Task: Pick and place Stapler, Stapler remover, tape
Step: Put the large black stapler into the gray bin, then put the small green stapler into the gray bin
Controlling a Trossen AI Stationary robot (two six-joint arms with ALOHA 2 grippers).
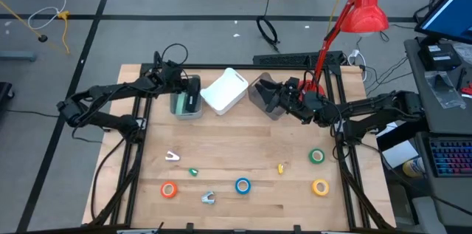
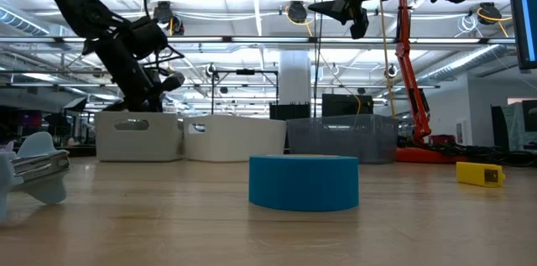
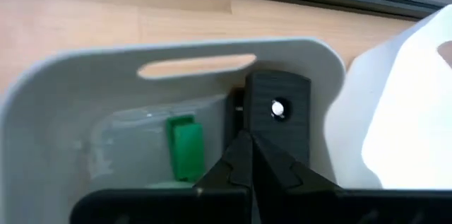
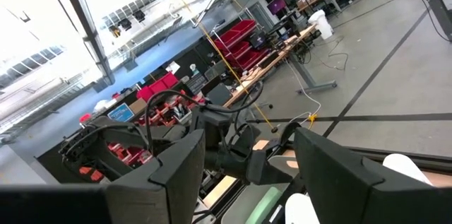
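Note:
My left gripper point(image 3: 249, 145) is shut and points down into the grey bin point(image 1: 186, 105), its tips right at a black stapler point(image 3: 278, 104) that stands against the bin's wall beside a green item point(image 3: 184, 146). My right gripper point(image 1: 267, 95) hangs open and raised over the dark clear bin point(image 1: 259, 98), holding nothing. On the table lie orange tape point(image 1: 169, 189), blue tape point(image 1: 243, 185), yellow tape point(image 1: 320, 187) and green tape point(image 1: 317, 156). Small staple removers also lie there: white point(image 1: 172, 156), green point(image 1: 193, 171), yellow point(image 1: 280, 167) and grey point(image 1: 208, 198). My left gripper's shut fingertips point(image 3: 240, 155) come slanting down from above and stand at the near face of the black stapler point(image 3: 268, 136) inside the grey bin. Whether they touch it I cannot tell.
A white bin point(image 1: 225, 90) sits between the grey and the dark bins along the table's far side. A red desk lamp point(image 1: 363, 9) rises at the far right corner. The tape rolls and staple removers are spread over the table's near half.

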